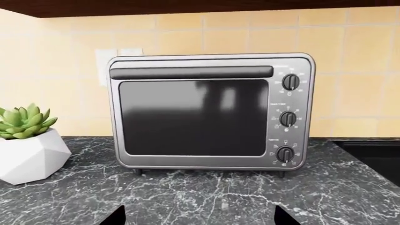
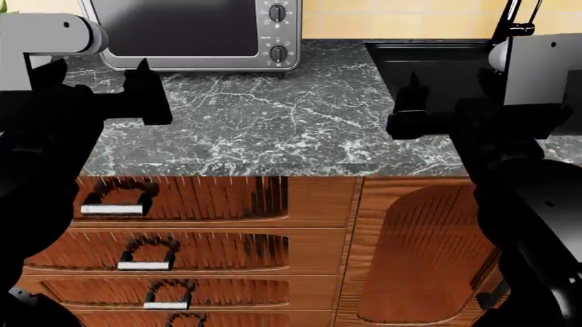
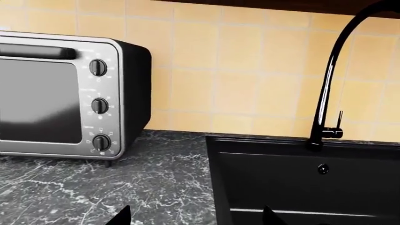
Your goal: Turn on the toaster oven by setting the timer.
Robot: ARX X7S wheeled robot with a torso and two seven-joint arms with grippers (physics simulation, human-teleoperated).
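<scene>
The silver toaster oven (image 1: 194,117) stands on the dark marble counter against the tiled wall, its glass door closed. Three black knobs run down its right side. The timer (image 1: 287,118) is the middle one; it also shows as the timer (image 3: 99,106) in the right wrist view and the timer (image 2: 277,12) at the top of the head view. My left gripper (image 1: 201,219) is open, well short of the oven and facing its door. My right gripper (image 3: 195,219) is open too, off to the oven's right over the sink's edge. Neither holds anything.
A succulent in a white faceted pot (image 1: 28,154) sits left of the oven. A black sink (image 3: 300,183) with a tall black faucet (image 3: 325,93) lies to the right. Wooden drawers (image 2: 182,201) are below the counter's front edge (image 2: 264,167).
</scene>
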